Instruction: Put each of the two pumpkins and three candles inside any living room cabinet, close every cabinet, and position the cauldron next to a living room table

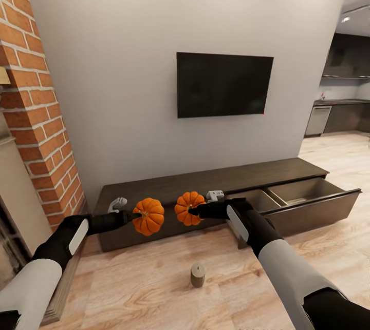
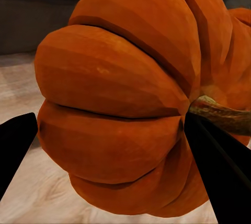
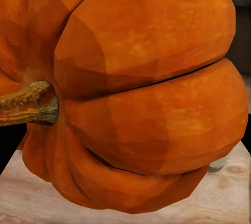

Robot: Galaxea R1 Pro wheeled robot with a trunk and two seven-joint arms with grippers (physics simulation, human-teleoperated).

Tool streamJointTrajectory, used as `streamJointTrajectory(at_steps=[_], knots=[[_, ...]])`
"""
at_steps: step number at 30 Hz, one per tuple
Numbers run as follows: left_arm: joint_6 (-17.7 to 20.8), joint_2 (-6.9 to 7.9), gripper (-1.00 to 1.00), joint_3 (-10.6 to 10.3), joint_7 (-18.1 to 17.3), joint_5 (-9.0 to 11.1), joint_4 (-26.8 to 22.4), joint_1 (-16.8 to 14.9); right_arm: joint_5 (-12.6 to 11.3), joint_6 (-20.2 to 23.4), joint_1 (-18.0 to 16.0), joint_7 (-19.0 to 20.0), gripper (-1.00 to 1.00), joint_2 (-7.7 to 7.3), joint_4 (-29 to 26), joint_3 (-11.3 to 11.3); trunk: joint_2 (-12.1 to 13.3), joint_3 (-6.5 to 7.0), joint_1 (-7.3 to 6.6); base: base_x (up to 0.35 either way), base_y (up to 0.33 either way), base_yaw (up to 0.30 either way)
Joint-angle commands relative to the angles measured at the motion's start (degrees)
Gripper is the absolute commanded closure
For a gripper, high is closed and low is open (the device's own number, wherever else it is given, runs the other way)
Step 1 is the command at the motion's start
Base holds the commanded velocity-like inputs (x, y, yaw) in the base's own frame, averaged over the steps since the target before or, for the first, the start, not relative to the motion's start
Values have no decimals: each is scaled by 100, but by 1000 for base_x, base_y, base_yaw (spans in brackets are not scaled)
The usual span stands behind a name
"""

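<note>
Both arms (image 1: 61, 240) outstretched, pumpkins (image 1: 148, 215) aloft.

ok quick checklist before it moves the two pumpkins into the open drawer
1. Left gripper shut on the left pumpkin: ok, the fingers flank it in the left wrist view.
2. Right gripper shut on the right pumpkin: ok, held off the floor.
3. Cabinet has somewhere open to drop into: ok, the drawer at its right end is pulled out.
4. Drawer compartments free: cannot tell, only part of the inside shows.
5. Pumpkins apart from each other: ok, a gap shows in the head view.
6. Candle on the floor: not ok, not yet stowed.
</note>
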Motion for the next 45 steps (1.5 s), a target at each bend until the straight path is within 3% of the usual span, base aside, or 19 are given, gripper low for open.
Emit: streamJointTrajectory(at_steps=[1, 23, 45], knots=[[30, 0, 100, 7, -1, 11, -2, -2, 8, 21, -3, 1, 100, 0, -2, 4, 38, 9, -23, 0, 0, -182], [30, 9, 100, 13, -10, 2, -20, -2, -2, 19, 4, 41, 100, -61, -37, -62, 921, 350, -506, 0, 0, -263], [29, -2, 100, 22, -49, 44, -23, -2, 7, 19, 4, 36, 100, -62, -45, -63, 921, 425, -506, 0, 0, -287]])
